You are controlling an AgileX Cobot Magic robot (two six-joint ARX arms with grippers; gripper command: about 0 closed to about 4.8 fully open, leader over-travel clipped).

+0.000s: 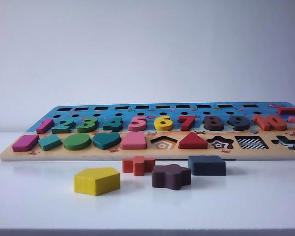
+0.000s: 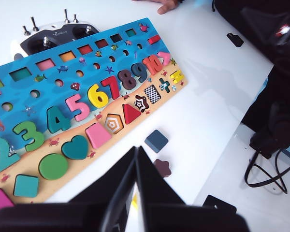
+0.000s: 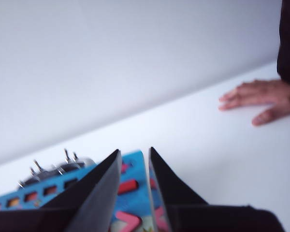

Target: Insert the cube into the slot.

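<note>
Lying flat on the white table [image 1: 265, 201], the cube [image 1: 207, 165] sits just in front of the puzzle board [image 1: 19, 150], beside the brown star block [image 1: 171, 176], with the orange cross block [image 1: 138, 165] and yellow pentagon block [image 1: 96, 181] farther left. Behind and to the right, the slot [image 1: 251, 143], showing its checkerboard floor, lies open in the board's front row between the star cut-out [image 1: 220, 143] and the cross-shaped cut-out [image 1: 286, 142].

Seen from the left wrist: left gripper [image 2: 137, 166] hovering over the table's near side, jaws drawn narrow, tips almost meeting, nothing between them. Cube [image 2: 156, 141] ahead of and apart from those tips, lying clear of the board's sandy edge, star block [image 2: 162, 167] just beside it and nearer the fingers. Slot [image 2: 152, 94] farther up the board, beyond the red triangle [image 2: 131, 114].

Seen from the right wrist: right gripper [image 3: 134, 158] raised and pointing over the board's blue far end, jaws parted by a slim gap, holding nothing. Neither cube nor slot visible here. Grey remote controller [image 3: 55, 171] with its toggle sticks behind the board; a person's hand [image 3: 261, 99] resting flat on the table well off to the side.

Neither gripper appearing in the exterior view.
</note>
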